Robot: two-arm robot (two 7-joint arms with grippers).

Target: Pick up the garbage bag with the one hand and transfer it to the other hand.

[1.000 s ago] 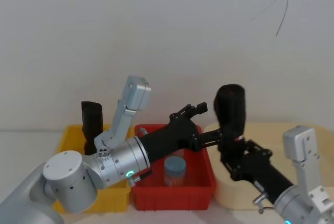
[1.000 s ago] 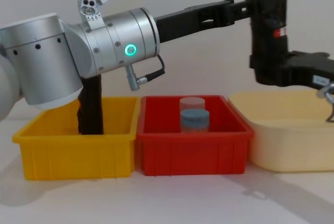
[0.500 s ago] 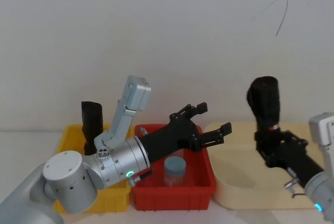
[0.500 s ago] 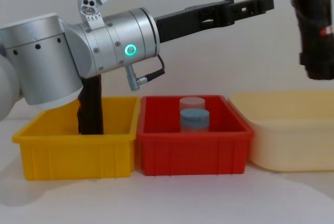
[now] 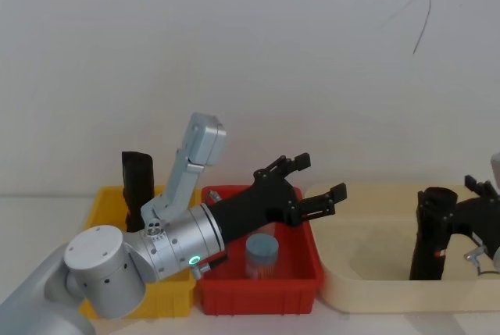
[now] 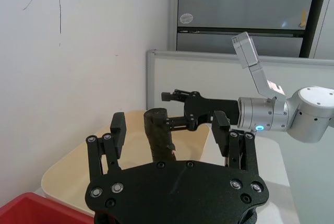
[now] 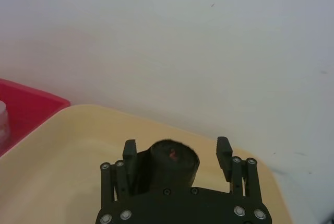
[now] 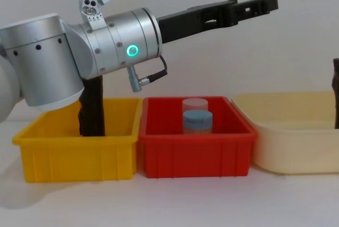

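Note:
The garbage bag (image 5: 432, 235), a thick black roll with a small red-white label, stands upright inside the cream tub (image 5: 367, 292); its side also shows at the chest view's right edge (image 8: 336, 94). My right gripper (image 7: 177, 148) is around the top of the garbage bag (image 7: 169, 162) with its fingers spread; a gap shows on one side, so it is open. From the head it shows at the far right (image 5: 457, 201). My left gripper (image 5: 319, 176), on the arm with the green ring light, hangs open and empty above the red bin (image 5: 258, 294), well left of the bag.
A blue-capped jar (image 5: 262, 253) stands in the red bin (image 8: 193, 155). The yellow bin (image 8: 74, 158) on the left holds a thick black roll (image 5: 138, 183). The three containers sit side by side close to a white wall.
The right gripper carried the bag away from the left gripper, rightward and down into the cream tub, and its fingers have spread. The left arm stayed put, open.

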